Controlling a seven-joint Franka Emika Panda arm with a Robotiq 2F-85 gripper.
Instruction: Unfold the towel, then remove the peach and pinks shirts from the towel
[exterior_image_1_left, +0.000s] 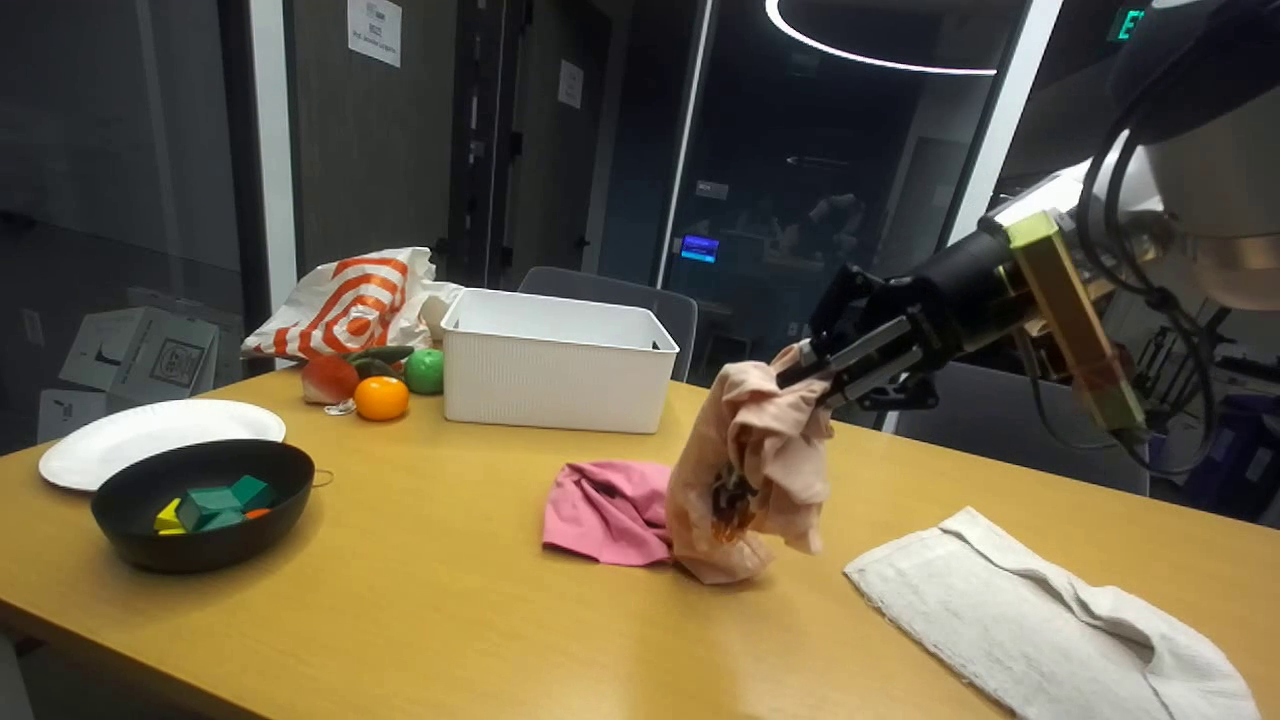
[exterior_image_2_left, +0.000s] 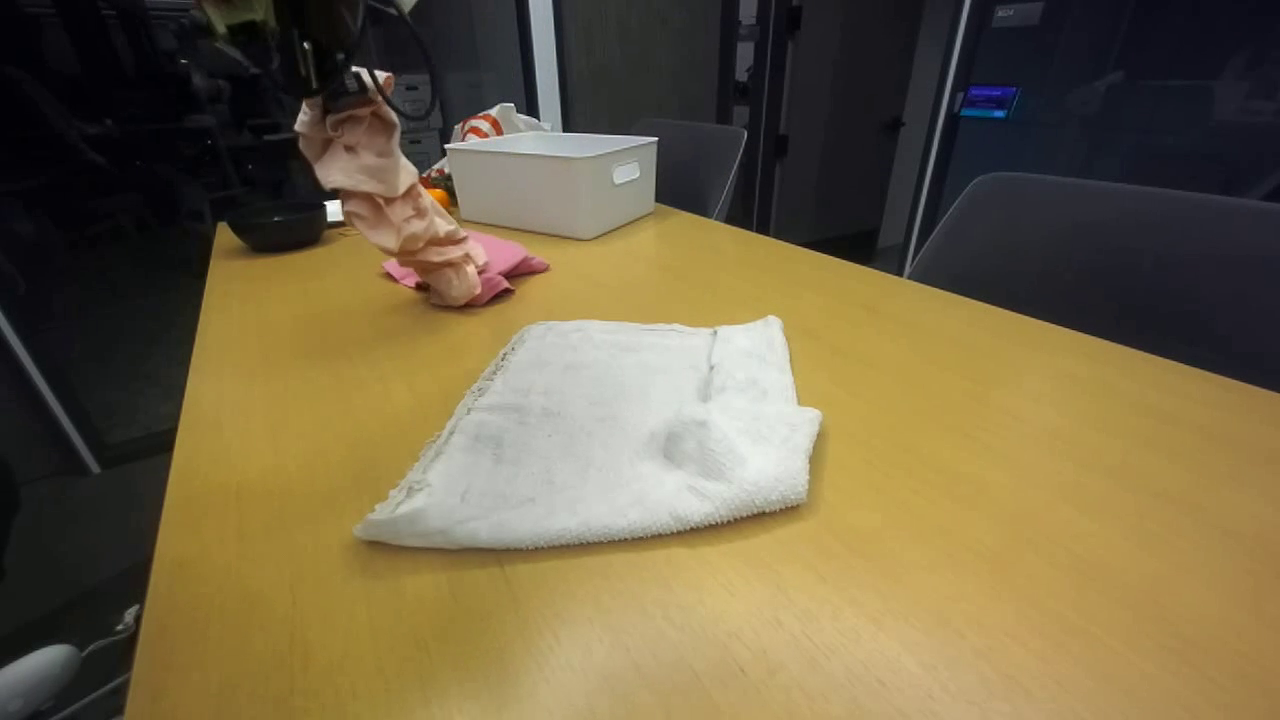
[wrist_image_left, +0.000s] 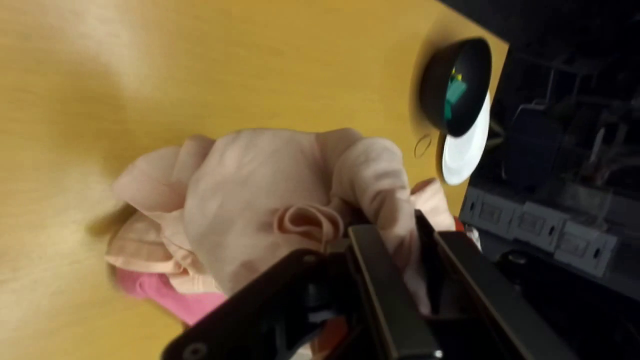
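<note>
Gripper (exterior_image_1_left: 810, 384) clenched on peach shirt (exterior_image_1_left: 775, 442), cloth hanging bunched over table (exterior_image_2_left: 1000, 560). Pink shirt (exterior_image_1_left: 605, 515) just beside; contact unclear. Towel (exterior_image_2_left: 590, 430) apart, edge folded over.

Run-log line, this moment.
black tool: closed on pale peach fabric shirt, hanging | deep rose-pink fabric shirt: on yellowish wood table | off-white rectangular cloth towel: on table, one side rumpled | both shirts off towel

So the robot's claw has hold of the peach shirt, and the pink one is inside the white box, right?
Not quite: the pink shirt lies on the table, outside the white box, as both exterior views show. The gripper does have hold of the peach shirt.
</note>
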